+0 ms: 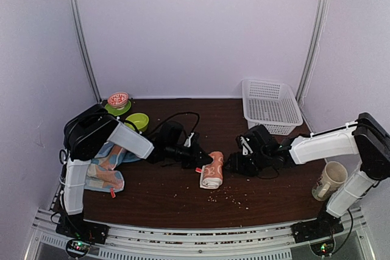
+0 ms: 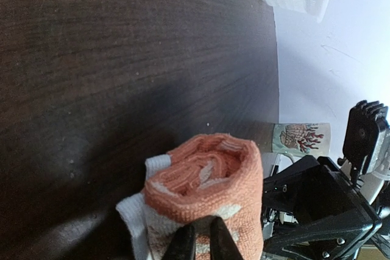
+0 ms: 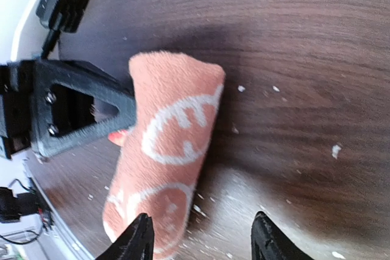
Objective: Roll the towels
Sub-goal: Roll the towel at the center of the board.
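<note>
Small rolled orange towel [image 1: 211, 173], terry cloth with white cartoon print, lay on the dark wooden table [image 1: 274, 193] about midway between the left and right edges, nearer the near edge than the far one. Its long axis ran roughly near edge to far edge, slightly slanted, and it lay flat on its side. The end with the white hem pointed at the near edge, and the left wrist view showed a spiral end face [image 2: 204, 168]. Left gripper [image 1: 203, 162] sat at the roll's left flank, jaws pressed almost together, apparently pinching the outer layer of cloth. Right gripper [image 1: 234, 164] was just beside the roll on its right, jaws spread, not touching it in the right wrist view. Risks, as a judgement:

- The roll looked loose, so the free flap could spring back and unwind once the left pinch lets go.
- A sideways pull from that pinch could drag only the outer layer and open the spiral.
- The spread right jaws were close enough that a small swing could knock the roll over or skew it.

Larger light-blue dotted towel [image 1: 102, 175] lay crumpled by the left edge under the left arm, not yet rolled. That arm sweeping back could snag it or push it off the table. Pale crumbs [image 1: 231, 196] scattered near the roll could get wound into the cloth.
</note>
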Controlling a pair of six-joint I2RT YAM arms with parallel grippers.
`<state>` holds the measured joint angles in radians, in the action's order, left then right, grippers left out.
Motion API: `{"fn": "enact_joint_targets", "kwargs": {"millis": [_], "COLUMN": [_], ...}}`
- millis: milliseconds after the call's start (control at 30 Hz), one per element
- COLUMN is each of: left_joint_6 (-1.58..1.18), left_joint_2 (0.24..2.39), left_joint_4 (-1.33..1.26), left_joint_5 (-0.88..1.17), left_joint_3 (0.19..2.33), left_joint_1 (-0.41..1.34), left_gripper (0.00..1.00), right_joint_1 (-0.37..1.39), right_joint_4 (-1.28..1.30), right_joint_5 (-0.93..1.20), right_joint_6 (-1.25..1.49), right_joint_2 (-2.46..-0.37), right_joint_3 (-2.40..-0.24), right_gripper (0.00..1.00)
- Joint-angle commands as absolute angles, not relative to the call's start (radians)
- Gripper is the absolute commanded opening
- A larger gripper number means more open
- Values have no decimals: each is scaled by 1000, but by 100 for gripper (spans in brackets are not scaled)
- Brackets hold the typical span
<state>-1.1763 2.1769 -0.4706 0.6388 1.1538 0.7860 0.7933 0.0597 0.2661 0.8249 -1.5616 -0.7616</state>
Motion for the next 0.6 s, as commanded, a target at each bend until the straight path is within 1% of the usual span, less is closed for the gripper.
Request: {"fn": "enact_joint_targets", "kwargs": {"millis": [0, 267, 400, 567], "left_joint_6": [-1151, -1094, -1070, -1068], "left_joint_2": [2183, 2137, 2135, 2141], "left_joint_4": [-416, -346, -312, -313], "left_joint_5": [594, 572, 563, 561], "left_joint_3": [1124, 1114, 1120, 1122], "left_joint_1": [779, 779, 779, 779], "left_gripper": [11, 11, 11, 11], "right_joint_1": [766, 764, 763, 762], "right_joint_4": [-148, -138, -196, -178], "right_joint_5": [378, 396, 387, 388], "right_joint_6": [896, 898, 925, 915], "right_joint_2": [-1620, -1691, -1654, -1596], "right_joint_3": [-756, -794, -757, -754], "right_gripper": [54, 53, 54, 56]}}
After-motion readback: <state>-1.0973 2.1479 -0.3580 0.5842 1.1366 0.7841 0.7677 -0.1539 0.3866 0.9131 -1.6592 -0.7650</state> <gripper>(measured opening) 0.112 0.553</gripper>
